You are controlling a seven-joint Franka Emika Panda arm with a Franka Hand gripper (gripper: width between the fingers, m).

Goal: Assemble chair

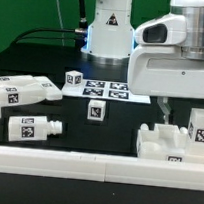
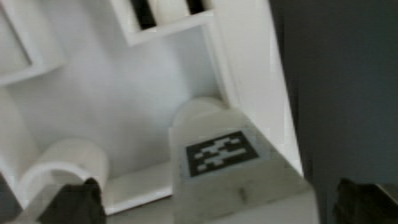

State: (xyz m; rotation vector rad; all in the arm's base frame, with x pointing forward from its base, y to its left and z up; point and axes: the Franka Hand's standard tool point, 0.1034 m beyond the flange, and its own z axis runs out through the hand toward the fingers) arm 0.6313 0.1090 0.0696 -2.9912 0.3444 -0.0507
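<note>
Well, our claw [image 1: 166, 110] hangs wide open above the chair piece [image 1: 167, 144] by the bench's [image 1: 117, 141] front edge. It is likely rigid, light and slick, so we'd pinch its tagged block [image 2: 222, 150].

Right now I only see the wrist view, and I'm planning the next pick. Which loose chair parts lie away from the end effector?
Observer: In the exterior view, a small tagged cube stands alone just in front of the marker board.
Operator: Anything further out?
Observer: A pegged leg lies on its side toward the exterior view's left, close behind the border rail.
Operator: And where am I in the scene?
Observer: The end effector hangs over the slab part at the exterior view's right.
</note>
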